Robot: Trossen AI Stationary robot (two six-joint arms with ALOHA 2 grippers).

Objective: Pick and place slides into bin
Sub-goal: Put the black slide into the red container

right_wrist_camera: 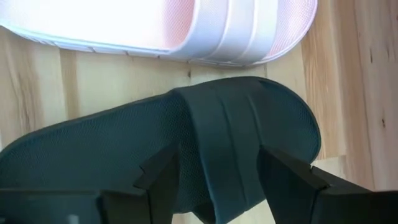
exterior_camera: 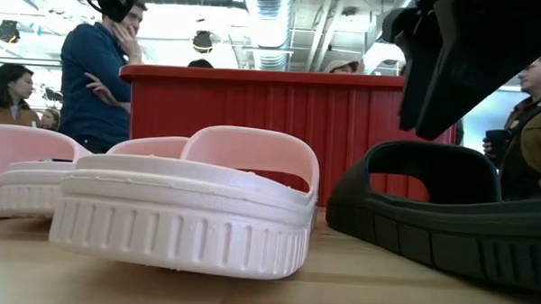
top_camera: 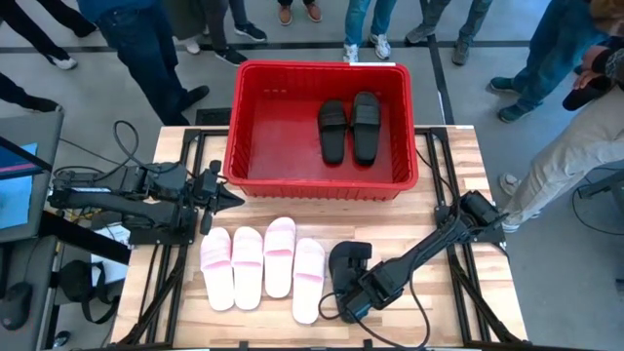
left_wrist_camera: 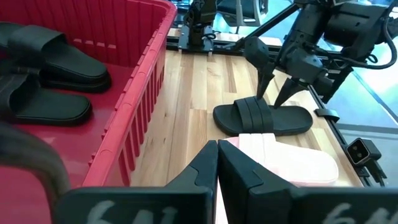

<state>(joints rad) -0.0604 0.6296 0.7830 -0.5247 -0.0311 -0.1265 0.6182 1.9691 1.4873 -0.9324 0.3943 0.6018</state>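
the right end effector hangs spread over a black slide on the tabletop, one finger on each side of its strap. four pink slides lie beside it. two black slides sit in the bin. the left end effector, pressed together, waits by the bin.

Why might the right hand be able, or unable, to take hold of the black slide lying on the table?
Probably able: the right hand hangs open right over the black slide, its strap uncovered.
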